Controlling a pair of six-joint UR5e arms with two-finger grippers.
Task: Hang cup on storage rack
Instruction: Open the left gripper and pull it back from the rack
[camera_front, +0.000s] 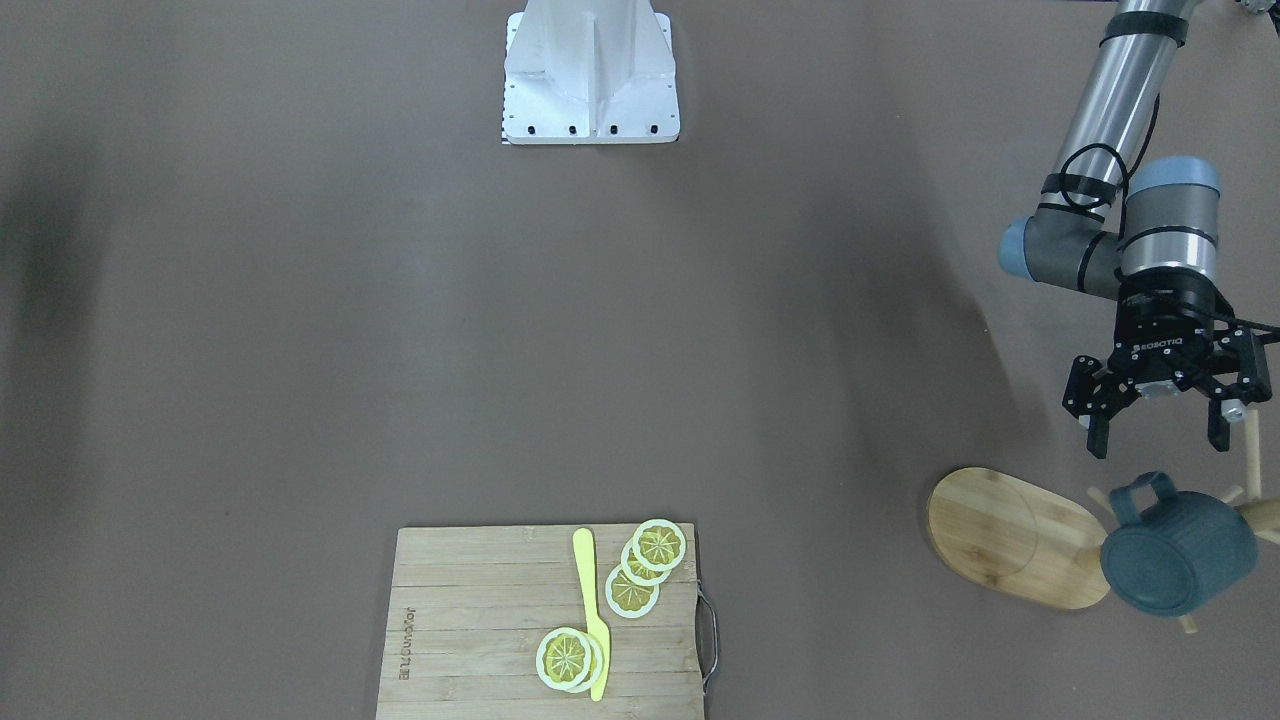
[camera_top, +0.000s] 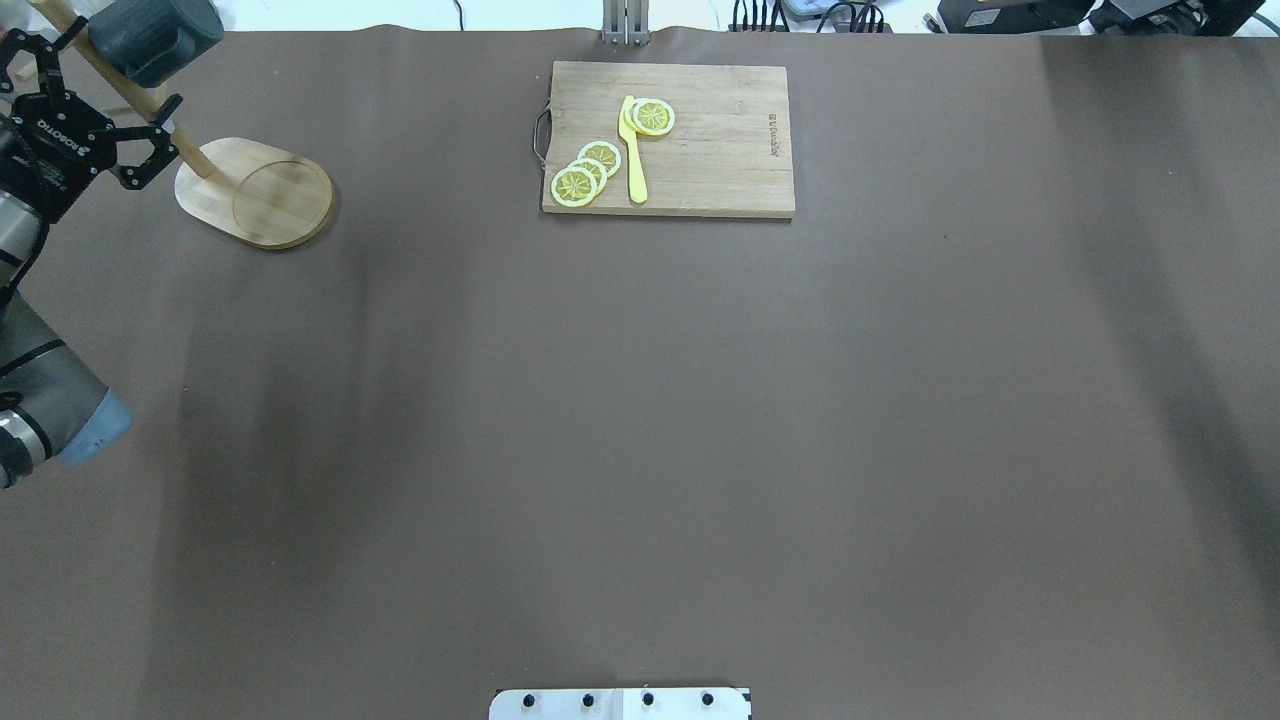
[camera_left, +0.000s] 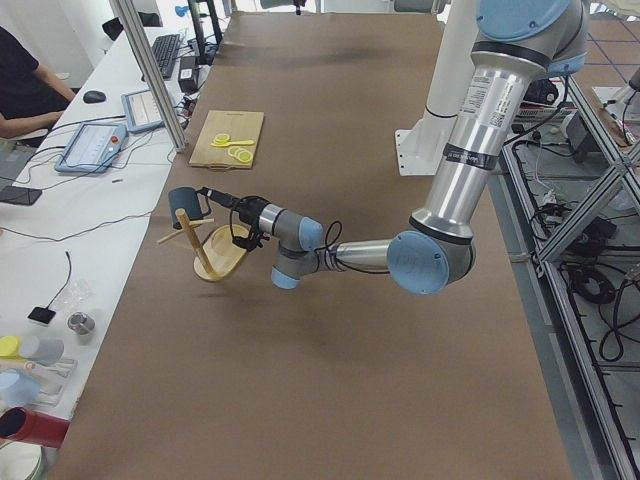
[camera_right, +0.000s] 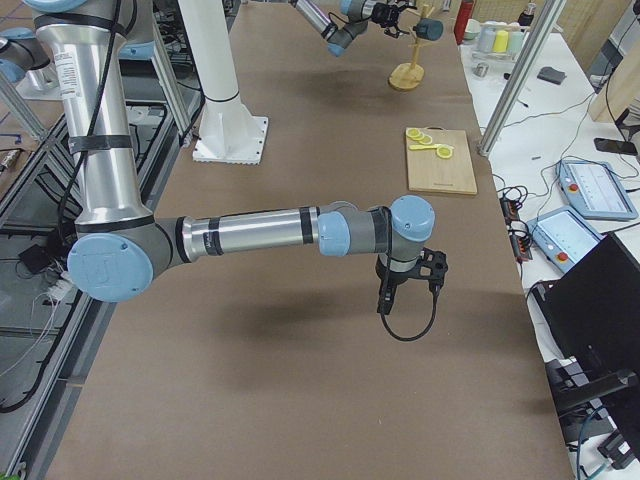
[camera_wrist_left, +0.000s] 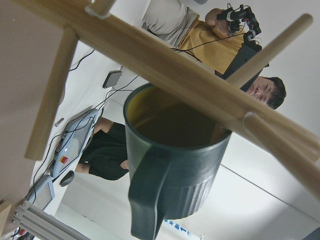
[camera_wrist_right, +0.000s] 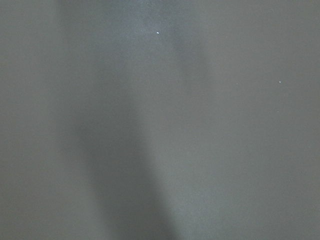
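My left pincer (camera_front: 1159, 442) hangs released and empty beside the storage rack (camera_front: 1000, 530). The cup (camera_front: 1180, 555) hangs on a peg just beyond my fingertips, mouth turned back toward me, so I judge my way out runs straight backward. My right pincer (camera_right: 410, 275) is well apart; it is released.

Teal cup (camera_front: 1180, 555) sideways on a peg, bamboo storage rack (camera_front: 1000, 535) standing

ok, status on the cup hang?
Left gripper open, empty. Dark teal-blue mug hanging on the light bamboo mug tree. Right gripper far off, open. Nothing blocking.
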